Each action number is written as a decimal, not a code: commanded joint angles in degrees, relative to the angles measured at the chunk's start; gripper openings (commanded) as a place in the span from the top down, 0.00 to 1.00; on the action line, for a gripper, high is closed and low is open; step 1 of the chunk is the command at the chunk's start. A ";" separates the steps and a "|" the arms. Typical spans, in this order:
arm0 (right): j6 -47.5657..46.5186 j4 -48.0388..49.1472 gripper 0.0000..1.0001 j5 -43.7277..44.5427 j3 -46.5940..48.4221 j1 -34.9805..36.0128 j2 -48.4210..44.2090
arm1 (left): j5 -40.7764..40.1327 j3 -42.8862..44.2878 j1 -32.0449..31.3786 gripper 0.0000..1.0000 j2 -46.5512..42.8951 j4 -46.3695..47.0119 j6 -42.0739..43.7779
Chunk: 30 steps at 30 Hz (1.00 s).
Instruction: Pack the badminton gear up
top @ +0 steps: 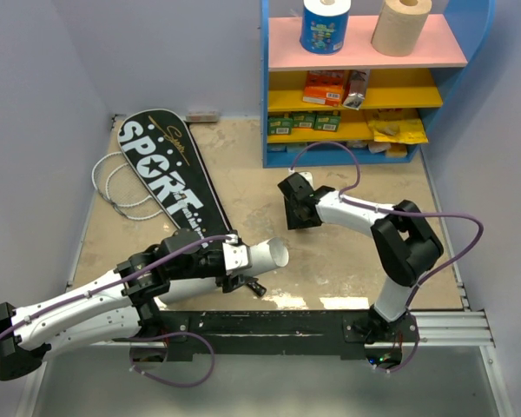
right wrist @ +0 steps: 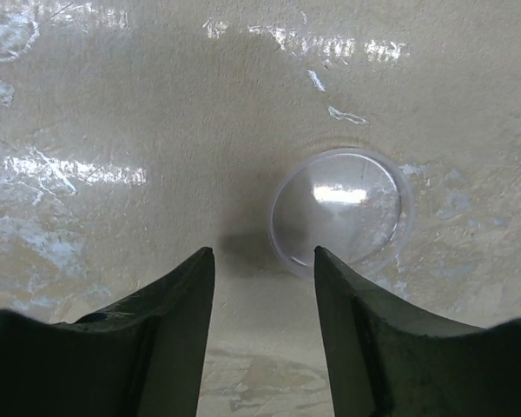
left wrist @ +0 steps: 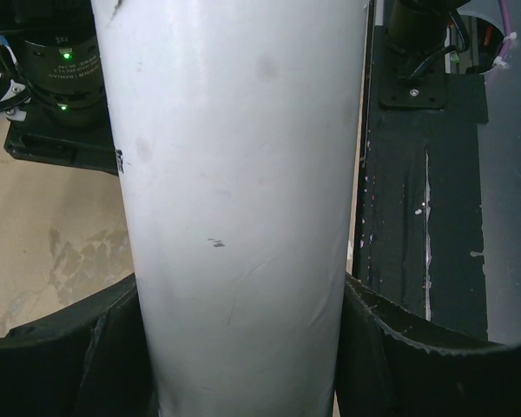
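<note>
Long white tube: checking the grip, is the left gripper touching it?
Touching. In the left wrist view, fingers of the left gripper press both sides of the long white tube.

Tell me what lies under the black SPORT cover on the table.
A looped white cord sticks out from under the black SPORT cover at its left edge. The rest of it, and anything else beneath, is covered.

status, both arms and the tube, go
Left gripper: jaws clamped on white tube. Right gripper: jaws open, empty, low over table, clear round cap just ahead. Nothing between jaws and cap.
</note>
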 commanded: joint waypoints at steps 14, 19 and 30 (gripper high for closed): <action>-0.46 3.36 0.73 0.33 2.28 -1.70 3.33 | -0.04 0.93 -0.24 1.00 -1.01 4.23 -1.29; -0.63 3.54 0.86 0.07 1.75 -1.79 3.77 | -0.04 0.93 -0.24 1.00 -0.93 4.23 -1.20; -0.55 2.05 0.99 0.68 1.40 -1.79 0.35 | -0.56 0.93 -0.24 1.00 -0.66 4.05 -1.29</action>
